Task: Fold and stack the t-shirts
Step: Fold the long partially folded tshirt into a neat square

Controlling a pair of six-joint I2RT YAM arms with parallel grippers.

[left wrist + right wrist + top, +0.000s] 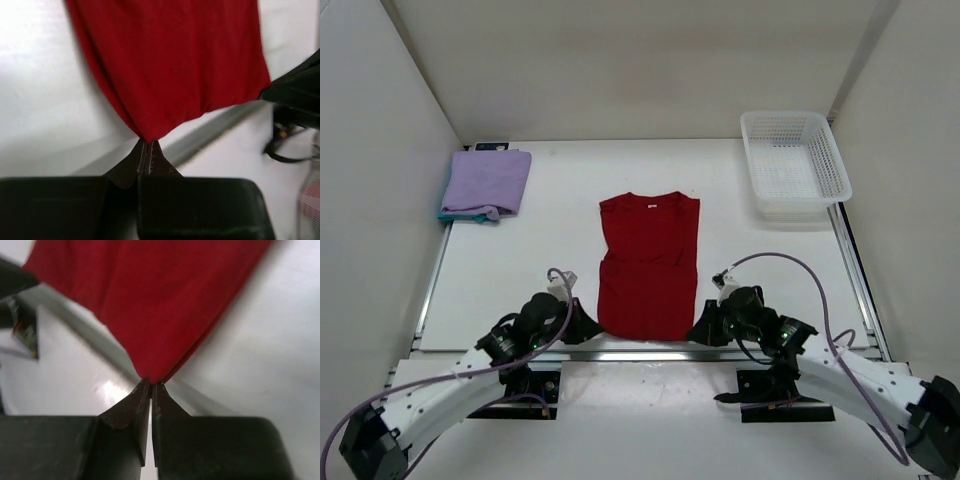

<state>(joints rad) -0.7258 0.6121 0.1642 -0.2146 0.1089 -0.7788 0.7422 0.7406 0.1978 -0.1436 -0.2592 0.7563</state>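
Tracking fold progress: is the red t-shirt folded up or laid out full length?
Full length, sleeves tucked in: the red t-shirt lies flat, collar far; left gripper and right gripper pinch its near corners.

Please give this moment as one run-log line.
left tool: shut on red t-shirt near-left corner | right tool: shut on near-right corner

A white mesh basket (796,160) sits at the far right corner of the white table (510,270).
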